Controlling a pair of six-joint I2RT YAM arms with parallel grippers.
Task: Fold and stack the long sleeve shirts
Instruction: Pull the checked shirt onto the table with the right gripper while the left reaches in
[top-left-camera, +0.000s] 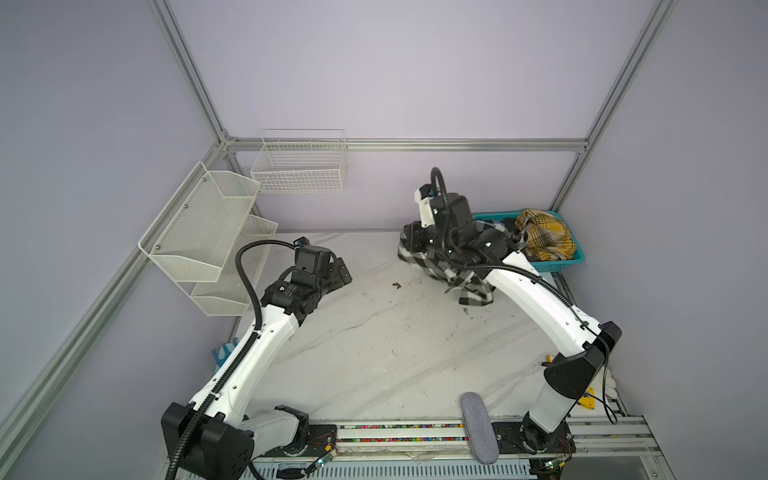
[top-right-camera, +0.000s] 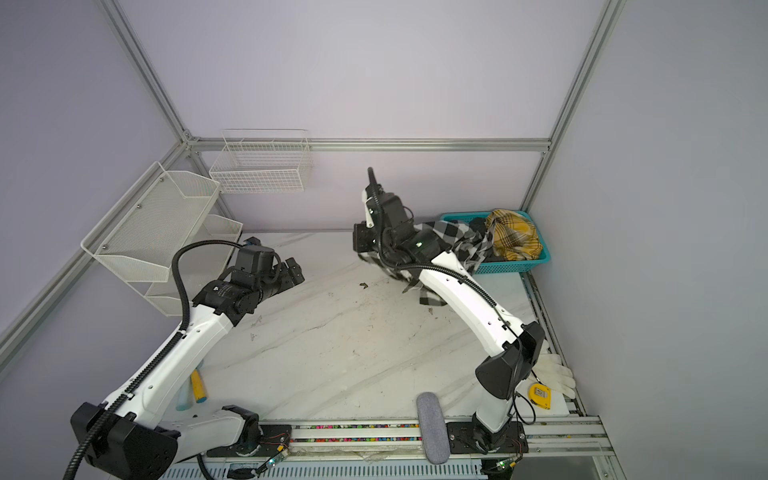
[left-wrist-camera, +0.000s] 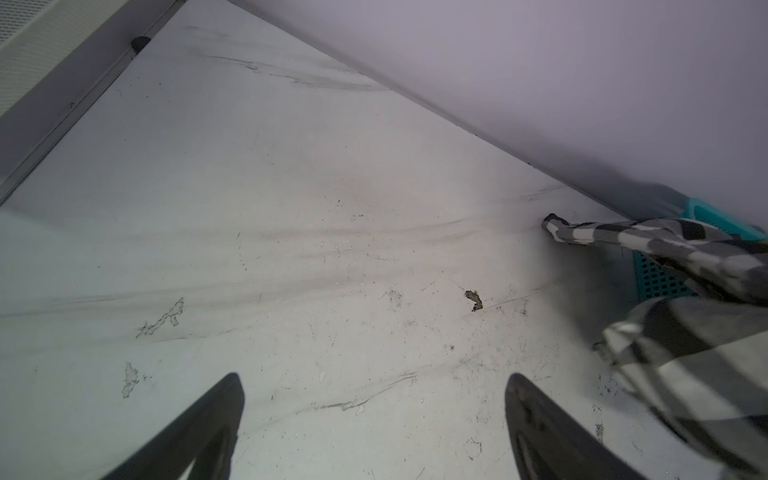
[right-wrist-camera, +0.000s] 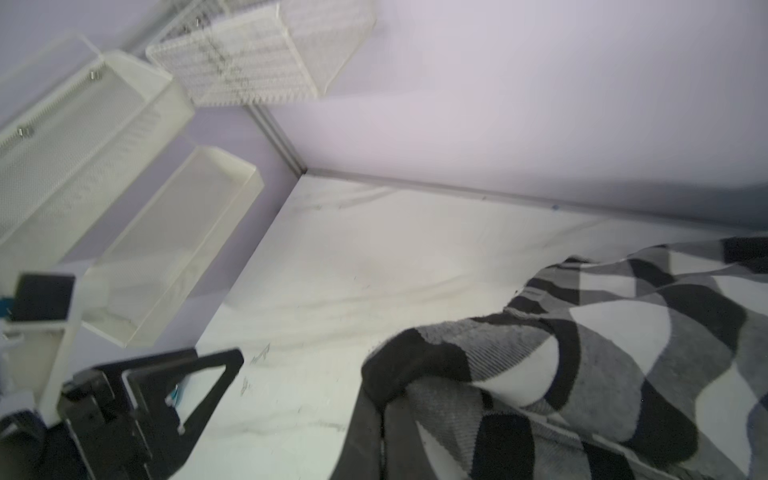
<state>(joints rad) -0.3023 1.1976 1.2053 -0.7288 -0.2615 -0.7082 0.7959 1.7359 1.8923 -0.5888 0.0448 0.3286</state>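
Over on the left, the left arm rises from its base, elbow bent, wrist tipped down toward the table (top-left-camera: 374, 353). The left gripper (top-left-camera: 343, 275) hangs above the marble, its fingers spread wide with nothing between them. Across the way, the right arm stretches far back, wrist turned leftward. The right gripper (right-wrist-camera: 382, 419) is pinched tight on the black-and-white checked shirt (top-left-camera: 469, 286), which trails out of the teal basket (top-left-camera: 557, 264) and droops toward the table. A yellow plaid shirt (top-left-camera: 544, 237) sits bunched in that basket.
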